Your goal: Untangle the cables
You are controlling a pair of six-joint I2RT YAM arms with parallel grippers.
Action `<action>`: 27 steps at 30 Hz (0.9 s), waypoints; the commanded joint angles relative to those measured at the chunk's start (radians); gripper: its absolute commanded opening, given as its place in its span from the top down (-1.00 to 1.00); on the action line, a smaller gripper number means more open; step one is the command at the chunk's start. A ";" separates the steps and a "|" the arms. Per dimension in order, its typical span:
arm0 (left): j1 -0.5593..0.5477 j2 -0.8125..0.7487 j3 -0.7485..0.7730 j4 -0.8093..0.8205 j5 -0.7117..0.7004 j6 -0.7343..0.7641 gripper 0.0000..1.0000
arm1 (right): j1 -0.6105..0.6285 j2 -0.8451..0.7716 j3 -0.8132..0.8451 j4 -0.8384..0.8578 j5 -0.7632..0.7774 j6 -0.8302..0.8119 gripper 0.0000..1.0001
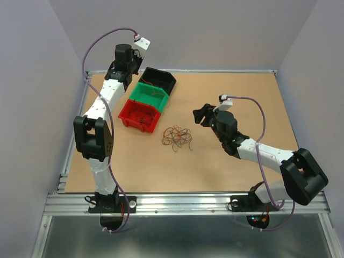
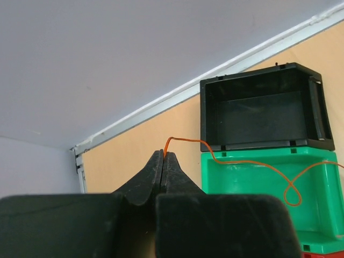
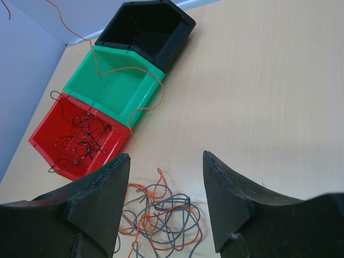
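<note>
A small clump of cables, orange and dark grey strands, lies tangled on the wooden table. The right wrist view shows the clump just below and between my right gripper's fingers. My right gripper is open and holds nothing; it hovers to the right of the clump. My left gripper is shut on one orange cable at the far left. That strand runs from the fingertips down into the green bin and loops over its near edge.
Three bins stand in a diagonal row at the back left: black, green, red. The red bin holds dark thin cables. The black bin shows nothing inside. Grey walls enclose the table.
</note>
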 commanded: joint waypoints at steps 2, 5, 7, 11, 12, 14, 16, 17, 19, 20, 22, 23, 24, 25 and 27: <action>0.008 -0.035 0.062 0.082 -0.099 -0.028 1.00 | 0.005 -0.030 -0.027 0.040 0.019 -0.004 -0.24; 0.045 -0.036 0.115 0.082 -0.132 -0.077 1.00 | 0.004 -0.030 -0.027 0.040 0.018 -0.003 -0.24; 0.066 -0.041 0.132 0.082 -0.127 -0.108 1.00 | 0.004 -0.033 -0.026 0.038 0.014 -0.004 -0.24; 0.069 -0.046 0.131 0.079 -0.132 -0.094 1.00 | 0.004 -0.036 -0.026 0.038 0.014 -0.004 -0.24; 0.069 -0.046 0.132 0.076 -0.133 -0.089 1.00 | 0.004 -0.037 -0.029 0.038 0.014 -0.003 -0.24; 0.069 -0.040 0.132 0.063 -0.127 -0.074 1.00 | 0.005 -0.036 -0.027 0.040 0.013 -0.003 -0.24; 0.069 -0.041 0.126 0.048 -0.087 -0.068 1.00 | 0.004 -0.036 -0.027 0.038 0.013 -0.003 -0.24; 0.069 -0.043 0.120 0.034 -0.066 -0.060 1.00 | 0.004 -0.034 -0.026 0.040 0.013 -0.003 -0.24; 0.065 -0.053 0.085 0.030 0.009 -0.053 1.00 | 0.005 -0.031 -0.024 0.038 0.013 -0.003 -0.24; 0.057 -0.062 0.056 0.030 0.052 -0.039 1.00 | 0.004 -0.030 -0.024 0.038 0.014 -0.003 -0.24; 0.046 -0.070 0.028 0.027 0.085 -0.022 1.00 | 0.004 -0.027 -0.024 0.038 0.014 -0.004 -0.24; 0.039 -0.075 0.017 0.027 0.094 -0.013 1.00 | 0.004 -0.027 -0.023 0.040 0.014 -0.004 -0.24; 0.029 -0.076 0.005 0.024 0.098 -0.004 1.00 | 0.004 -0.025 -0.023 0.038 0.014 -0.004 -0.24; 0.011 -0.079 -0.015 0.024 0.097 0.019 1.00 | 0.005 -0.025 -0.023 0.038 0.016 -0.004 -0.24; -0.012 -0.081 -0.042 0.017 0.073 0.044 1.00 | 0.004 -0.024 -0.021 0.038 0.016 -0.004 -0.24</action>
